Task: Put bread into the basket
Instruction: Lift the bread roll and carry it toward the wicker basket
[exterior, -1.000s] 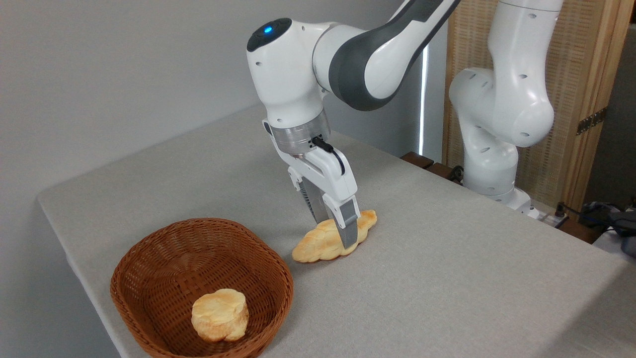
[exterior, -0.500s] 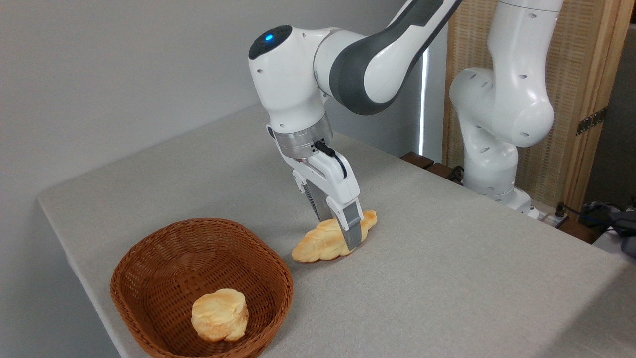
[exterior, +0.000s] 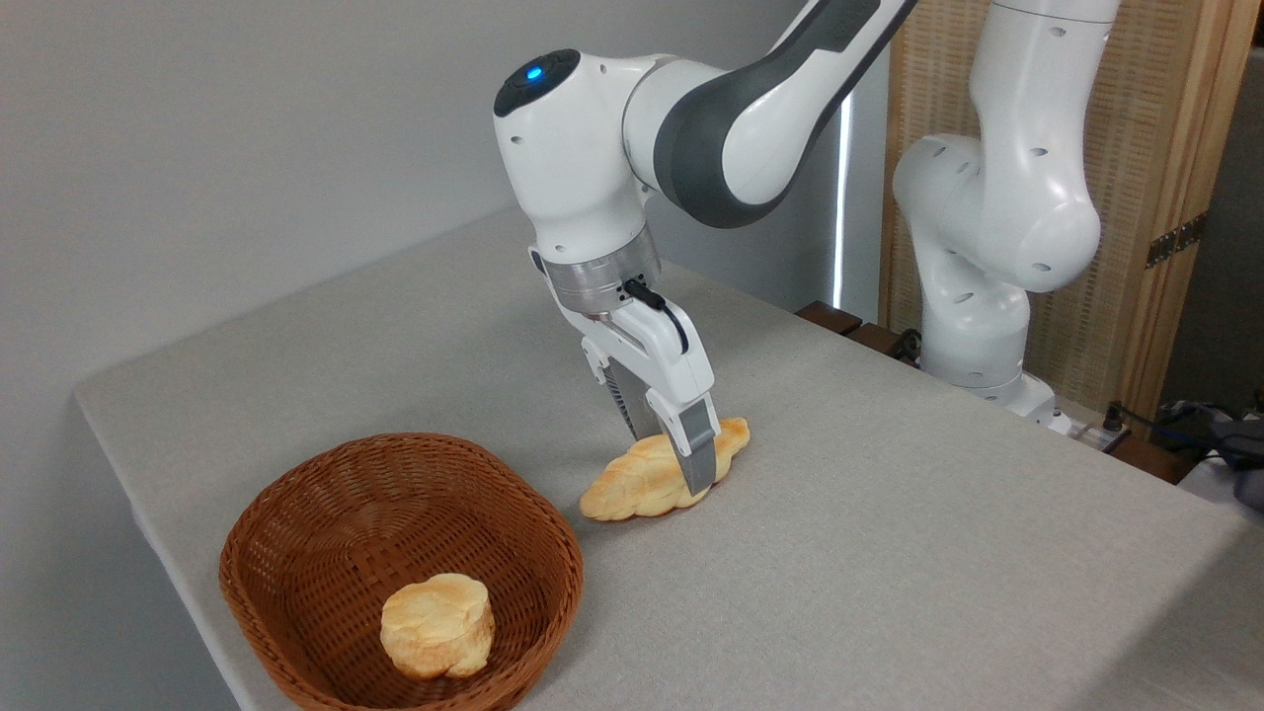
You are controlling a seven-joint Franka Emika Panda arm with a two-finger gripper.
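Note:
The long golden braided bread lies on the table just right of the basket, an oval brown wicker one at the front left. My gripper comes down over the loaf's right half. One finger stands in front of the loaf and the other behind it, where its tip is hidden. The jaws look open, close to the loaf's sides, and the loaf rests on the cloth.
A short round bun sits inside the basket near its front. The grey table ends in an edge at the left and back. The arm's white base rises at the back right, before a wooden screen.
The wrist and gripper shifted slightly right over the loaf, then held nearly still. The bread and the basket have not moved.

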